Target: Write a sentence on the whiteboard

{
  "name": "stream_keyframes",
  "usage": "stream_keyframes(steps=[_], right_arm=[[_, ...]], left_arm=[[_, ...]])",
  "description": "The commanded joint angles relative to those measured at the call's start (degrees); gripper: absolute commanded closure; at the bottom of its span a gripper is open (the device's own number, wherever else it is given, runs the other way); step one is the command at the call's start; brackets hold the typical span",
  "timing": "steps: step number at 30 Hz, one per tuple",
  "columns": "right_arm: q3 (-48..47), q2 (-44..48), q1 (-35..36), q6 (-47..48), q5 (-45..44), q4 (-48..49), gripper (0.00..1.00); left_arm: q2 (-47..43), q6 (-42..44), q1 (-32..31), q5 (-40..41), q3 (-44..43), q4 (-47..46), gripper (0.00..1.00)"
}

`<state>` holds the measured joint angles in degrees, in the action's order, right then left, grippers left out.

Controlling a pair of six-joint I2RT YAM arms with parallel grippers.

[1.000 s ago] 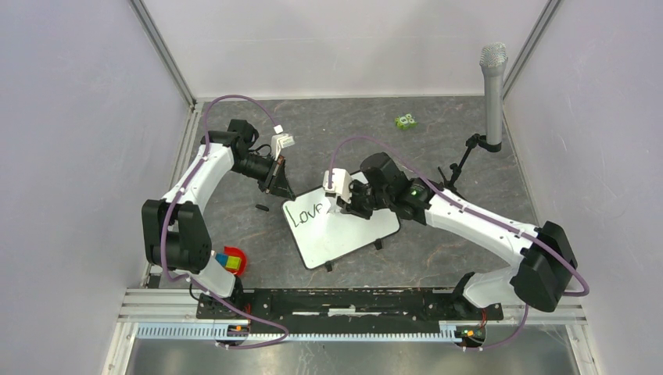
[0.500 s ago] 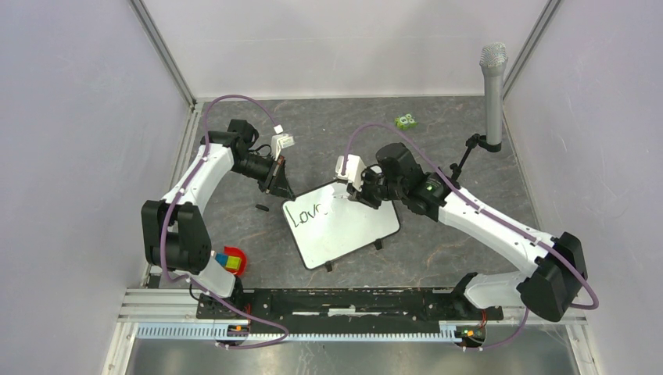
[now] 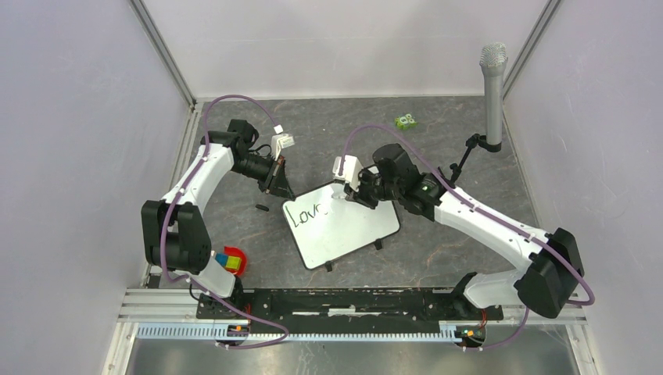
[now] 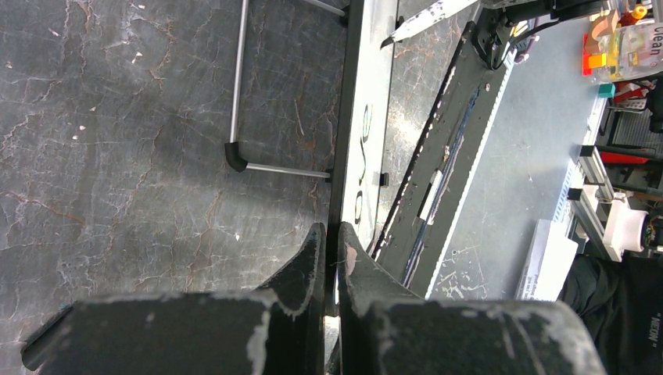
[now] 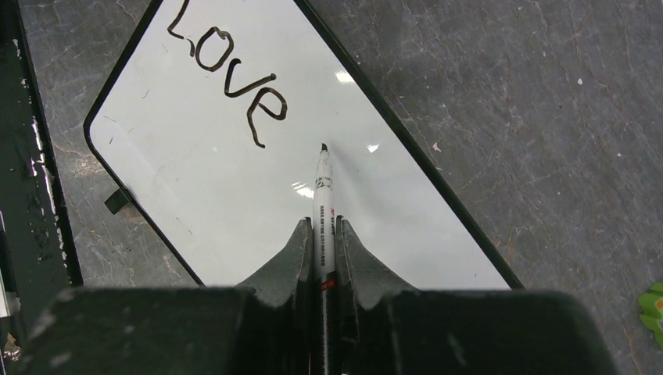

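The whiteboard lies tilted on the grey table, black frame and small feet showing. It also shows in the right wrist view and edge-on in the left wrist view. Of the sentence, only "Love" is written, also seen in the right wrist view. My left gripper is shut on the board's far left corner edge. My right gripper is shut on a white marker, its black tip just right of the "e", at or just above the board.
A small black cap lies left of the board. A green item sits at the back. A grey microphone on a stand rises at back right. A red bowl with coloured blocks sits by the left arm's base.
My right gripper has moved from over the board's top middle toward its far edge, past the "e", then settled slightly left. The left gripper and the board have not moved.
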<state>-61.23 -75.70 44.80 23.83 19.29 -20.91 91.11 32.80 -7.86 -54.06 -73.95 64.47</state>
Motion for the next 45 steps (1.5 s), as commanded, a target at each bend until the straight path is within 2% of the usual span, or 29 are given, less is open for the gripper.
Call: stream_keyframes(steps=[1, 16, 30, 45], right_arm=[[-0.5, -1.3, 0.9, -0.7, 0.8, 2.5, 1.00], [-0.1, -2.4, 0.8, 0.4, -2.5, 2.8, 1.00], [0.5, -1.9, -1.0, 1.5, -2.0, 0.8, 1.00], [3.8, -1.0, 1.1, 1.7, -1.5, 0.0, 1.00]], left_arm=[[-0.5, 2.4, -1.0, 2.9, 1.1, 1.9, 0.98], [-0.8, 2.3, -1.0, 3.3, 1.4, 1.9, 0.98], [-0.7, 2.2, -1.0, 3.6, 0.8, 1.9, 0.98], [-0.8, 2.4, -1.0, 3.6, 1.1, 1.9, 0.98]])
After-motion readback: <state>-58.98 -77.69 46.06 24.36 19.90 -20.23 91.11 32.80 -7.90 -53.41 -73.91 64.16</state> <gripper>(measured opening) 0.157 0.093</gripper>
